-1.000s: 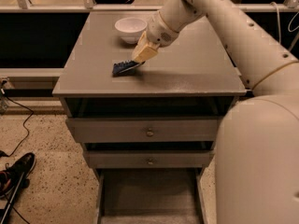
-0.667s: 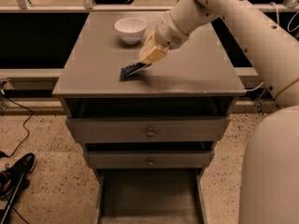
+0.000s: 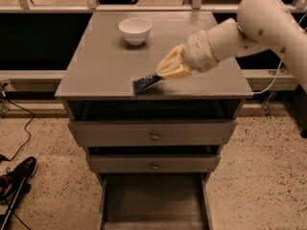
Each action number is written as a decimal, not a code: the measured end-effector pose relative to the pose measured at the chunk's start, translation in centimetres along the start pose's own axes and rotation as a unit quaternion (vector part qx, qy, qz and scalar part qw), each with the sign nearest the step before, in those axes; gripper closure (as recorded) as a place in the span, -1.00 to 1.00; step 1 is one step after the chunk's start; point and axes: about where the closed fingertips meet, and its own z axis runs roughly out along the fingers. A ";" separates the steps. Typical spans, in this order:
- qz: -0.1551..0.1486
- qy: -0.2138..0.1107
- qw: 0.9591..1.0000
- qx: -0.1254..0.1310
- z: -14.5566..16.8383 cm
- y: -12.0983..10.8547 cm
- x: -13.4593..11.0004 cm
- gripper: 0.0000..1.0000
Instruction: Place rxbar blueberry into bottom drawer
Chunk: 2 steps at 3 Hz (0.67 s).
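Observation:
The rxbar blueberry (image 3: 145,83), a flat dark blue bar, hangs from my gripper (image 3: 165,73) just above the front part of the cabinet top (image 3: 100,66). The gripper is shut on the bar's right end, and its yellowish fingers (image 3: 173,65) point left and down. The bottom drawer (image 3: 153,200) is pulled out at the foot of the cabinet, and its flat floor shows bare. The bar is high above it, near the top's front edge.
A white bowl (image 3: 135,29) stands at the back of the cabinet top. Two upper drawers with round knobs (image 3: 154,136) are shut. A black shoe (image 3: 17,176) and a cable (image 3: 19,128) lie on the speckled floor to the left.
My gripper has carried the bar forward from the middle of the cabinet top toward its front edge. The arm has swung to the right of the view.

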 end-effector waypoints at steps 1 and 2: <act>-0.024 0.005 0.999 0.035 -4.0 1.7 2.5 1.00; -0.027 0.004 0.999 0.033 -4.0 1.9 2.6 1.00</act>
